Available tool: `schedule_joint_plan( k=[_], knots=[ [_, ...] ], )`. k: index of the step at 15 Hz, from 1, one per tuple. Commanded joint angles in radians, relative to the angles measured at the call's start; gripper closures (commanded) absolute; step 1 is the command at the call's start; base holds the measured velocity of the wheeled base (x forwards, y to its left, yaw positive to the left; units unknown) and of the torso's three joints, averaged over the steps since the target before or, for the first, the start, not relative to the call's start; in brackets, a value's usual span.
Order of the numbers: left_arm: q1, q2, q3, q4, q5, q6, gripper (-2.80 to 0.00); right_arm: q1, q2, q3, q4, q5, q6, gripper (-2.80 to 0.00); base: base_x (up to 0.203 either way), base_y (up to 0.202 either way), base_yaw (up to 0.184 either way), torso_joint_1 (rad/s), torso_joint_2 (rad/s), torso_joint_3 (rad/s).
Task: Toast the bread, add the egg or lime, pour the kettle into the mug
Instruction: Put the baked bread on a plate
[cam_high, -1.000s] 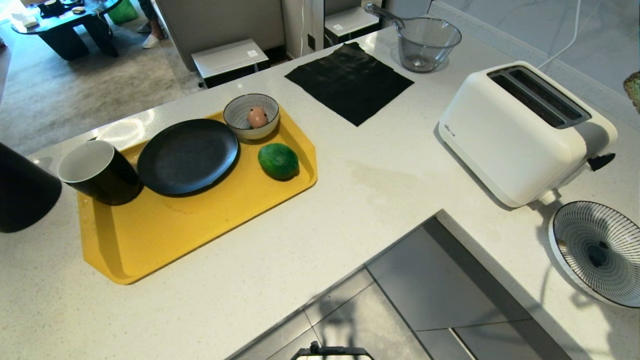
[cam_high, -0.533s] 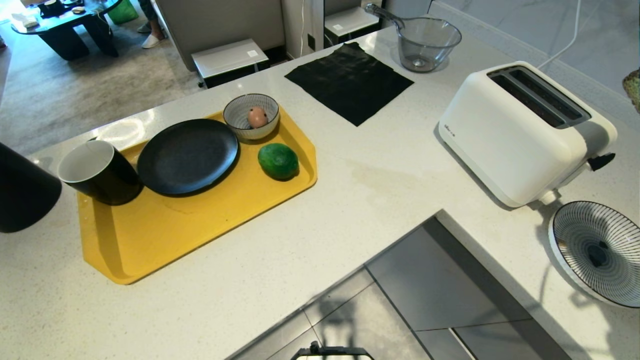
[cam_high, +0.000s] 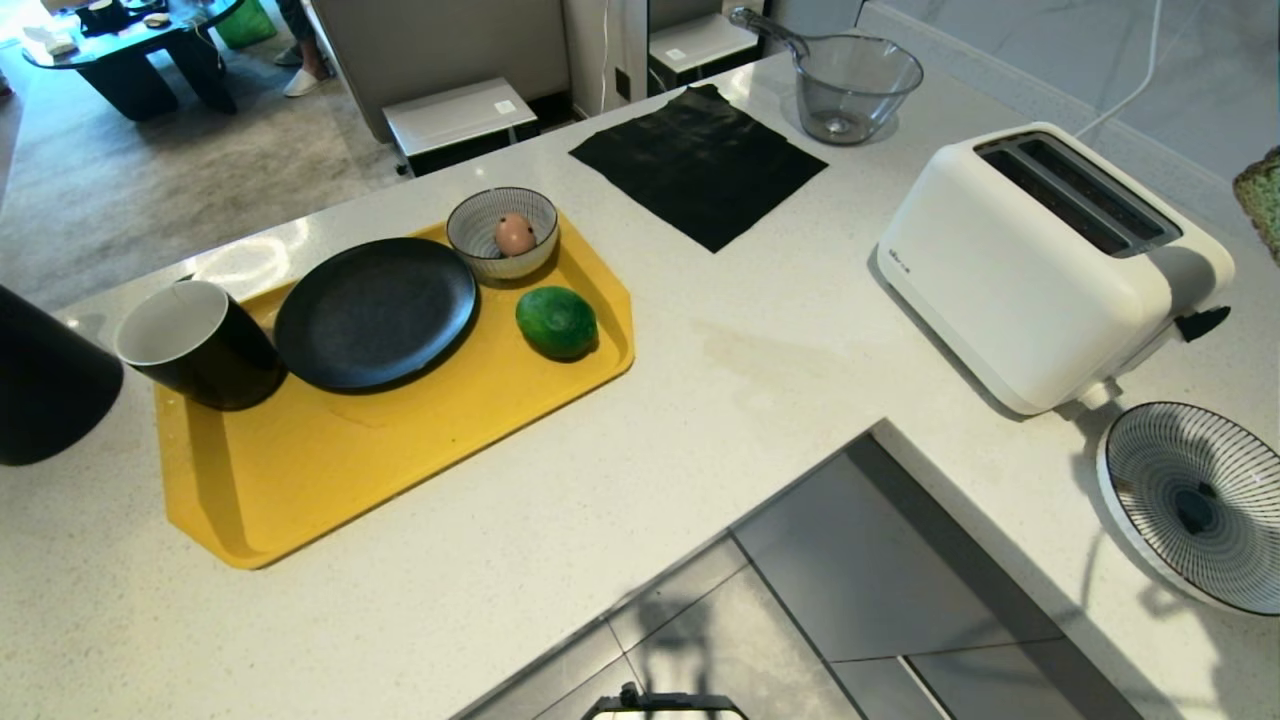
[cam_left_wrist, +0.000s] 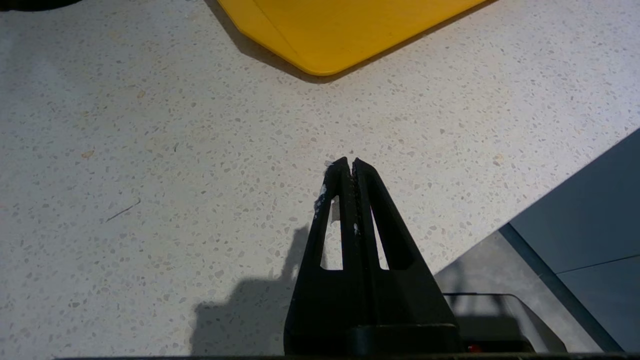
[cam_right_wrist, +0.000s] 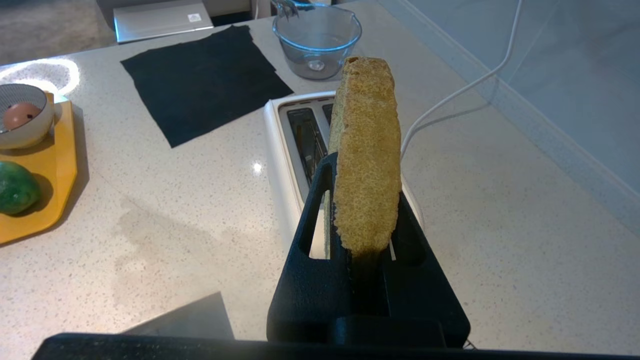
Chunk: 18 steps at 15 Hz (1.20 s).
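Leftmost, the kettle (cam_high: 45, 385) stands on the counter (cam_high: 700, 400), cut off by the frame edge, just beside the yellow tray (cam_high: 330, 470). On the tray, from left: the mug (cam_high: 195, 345), upright near the black plate (cam_high: 375, 312); behind the plate a striped bowl (cam_high: 502, 232) holding 1 egg (cam_high: 515, 235); the lime (cam_high: 556, 321) in front of that bowl, on the tray's right end. The left gripper (cam_left_wrist: 350, 165) hangs over bare counter near the tray's corner, its fingers pressed together with nothing between them. Further right lie a black cloth (cam_high: 700, 160) and a glass jug (cam_high: 850, 85) at the back. The white toaster (cam_high: 1040, 265) sits right of centre, both slots vacant. The right gripper (cam_right_wrist: 362, 200) pinches the bread (cam_right_wrist: 367, 165) on edge, crust up, in the air above and beside the toaster; in the head view only a sliver of bread shows at the right edge. A second striped bowl (cam_high: 1195, 500) rests at the near right.
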Motion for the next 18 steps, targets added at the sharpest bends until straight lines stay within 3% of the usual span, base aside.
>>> schedule_joint_plan(
  k=[1,5,14,18],
  knots=[
    [0.000,-0.001,0.017,-0.001,0.000,0.000,0.00,0.000,0.002,0.006,-0.002,0.001,0.001,0.00,0.000,0.000,0.000,0.000,0.00,0.000],
    [0.001,-0.001,0.017,-0.001,0.000,0.000,0.00,0.001,0.002,0.020,-0.002,-0.019,-0.071,0.00,0.000,0.000,0.000,0.000,0.00,0.000],
    [0.000,-0.001,0.017,-0.001,0.000,0.000,0.00,0.020,0.004,0.003,-0.018,-0.011,-0.073,0.00,0.000,0.000,0.000,0.000,0.00,0.000],
    [0.001,-0.001,0.017,-0.001,0.000,0.000,0.00,0.020,0.002,0.003,-0.025,-0.008,-0.071,0.00,0.000,-0.008,0.155,0.002,0.00,0.003]
  ],
)
